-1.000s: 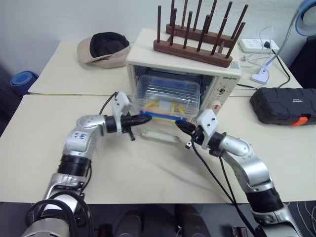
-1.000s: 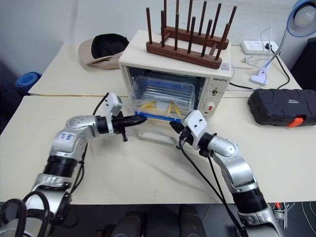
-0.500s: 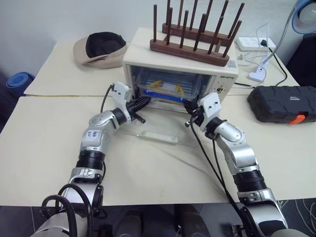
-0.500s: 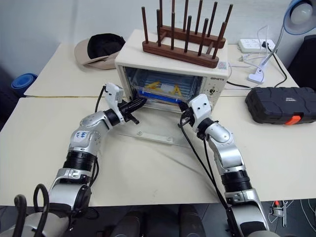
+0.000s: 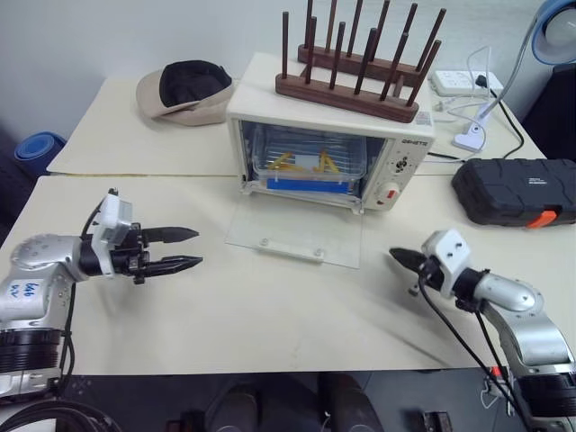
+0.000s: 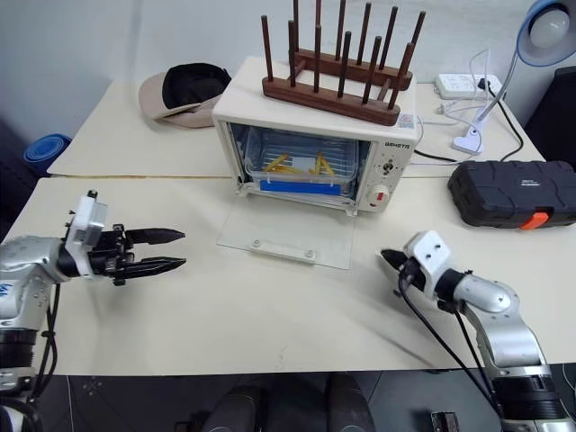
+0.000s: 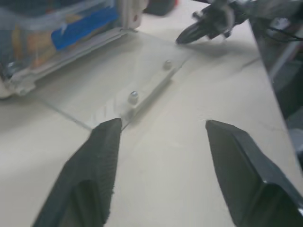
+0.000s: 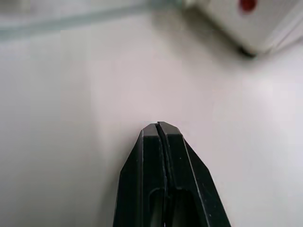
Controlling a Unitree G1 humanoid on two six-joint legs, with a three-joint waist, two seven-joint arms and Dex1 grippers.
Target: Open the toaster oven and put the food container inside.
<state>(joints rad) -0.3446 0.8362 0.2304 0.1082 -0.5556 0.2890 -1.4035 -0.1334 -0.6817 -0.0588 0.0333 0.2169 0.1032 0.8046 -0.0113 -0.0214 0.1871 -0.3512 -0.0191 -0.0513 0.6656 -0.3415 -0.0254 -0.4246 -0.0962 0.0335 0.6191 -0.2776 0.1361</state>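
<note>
- The left claw hangs over the table, well to the left of the oven; its 2 fingers are spread apart and hold nothing.
- The right claw is clenched tight with nothing in it, low over the table in front of the oven's right end.
- The container sits inside the oven on the rack, and its blue strip faces the opening. The glass door lies flat down on the table, fully open.
- I judge the task is nearly complete, so the risks are small from here.
- Risk 1: the door sticks far out toward both arms. If an arm sweeps low across the middle, it can hit the door edge and push the oven.
- Risk 2: from these views I cannot tell how deep the container sits. If its front edge stays near the opening, a door closed later can knock on it.
- Risk 3: the peg rack stands on the oven's top. A hard bump to the oven can shake it.
</note>
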